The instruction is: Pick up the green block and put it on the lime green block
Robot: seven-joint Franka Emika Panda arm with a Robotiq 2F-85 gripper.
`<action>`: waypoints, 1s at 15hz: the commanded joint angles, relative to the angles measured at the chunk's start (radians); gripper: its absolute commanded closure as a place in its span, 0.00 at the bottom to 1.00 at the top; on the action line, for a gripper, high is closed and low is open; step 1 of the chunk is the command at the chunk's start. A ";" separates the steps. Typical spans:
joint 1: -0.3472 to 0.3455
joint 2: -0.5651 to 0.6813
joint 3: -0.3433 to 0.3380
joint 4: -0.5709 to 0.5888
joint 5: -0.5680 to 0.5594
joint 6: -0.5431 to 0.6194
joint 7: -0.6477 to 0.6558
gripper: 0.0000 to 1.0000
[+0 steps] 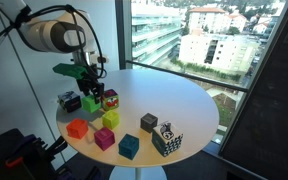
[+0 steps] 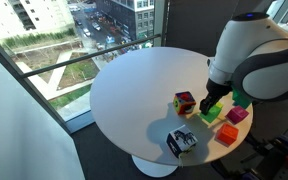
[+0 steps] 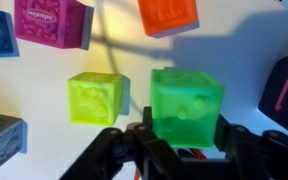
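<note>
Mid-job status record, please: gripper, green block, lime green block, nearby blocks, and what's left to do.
gripper: shut on the green block, one finger on each side
green block: in the jaws, beside the lime green block, not on it
lime green block: on the white table, top bare, a gap to the green block
nearby: orange block, magenta block
remaining: shift over the lime green block, then release

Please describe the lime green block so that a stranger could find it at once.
On the round white table, look at the cluster of cubes at its edge. The lime green block sits beside the green block between the jaws; it alone is pale and yellowish.
</note>
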 commanded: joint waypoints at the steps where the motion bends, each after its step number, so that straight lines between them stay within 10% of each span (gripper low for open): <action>1: -0.028 -0.031 -0.012 0.039 -0.029 -0.078 0.015 0.69; 15: -0.109 0.046 -0.078 0.100 -0.062 -0.056 -0.008 0.69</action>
